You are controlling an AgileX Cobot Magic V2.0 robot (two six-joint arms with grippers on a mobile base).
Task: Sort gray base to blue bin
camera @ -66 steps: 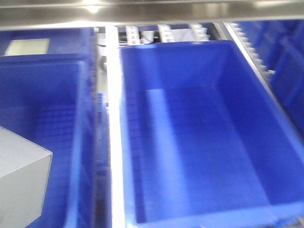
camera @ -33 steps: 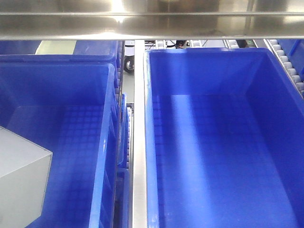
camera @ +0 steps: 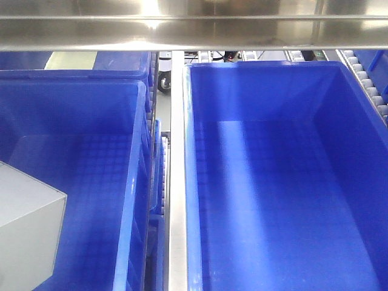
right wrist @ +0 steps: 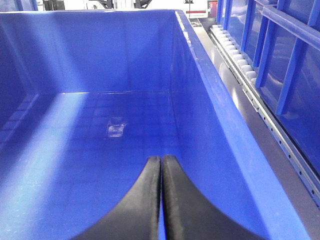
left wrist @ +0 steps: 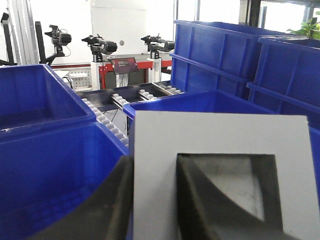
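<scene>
Over the left blue bin [camera: 138,182]: gray base [left wrist: 220,135], aloft.
My left claw [left wrist: 152,200]: clamped on its wall, one finger [left wrist: 210,210] in the recess.
My right claw [right wrist: 161,200]: closed, empty, above the right bin [right wrist: 210,100].

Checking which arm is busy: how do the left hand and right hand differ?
The left hand grips the gray base, one finger in its recess; the right hand holds nothing. The left hand's fingers stand apart, the right hand's pressed together above a blue bin. Both have black curved fingers.

The blue bin [camera: 267,91] has shifted right in frame (blur gone).
</scene>
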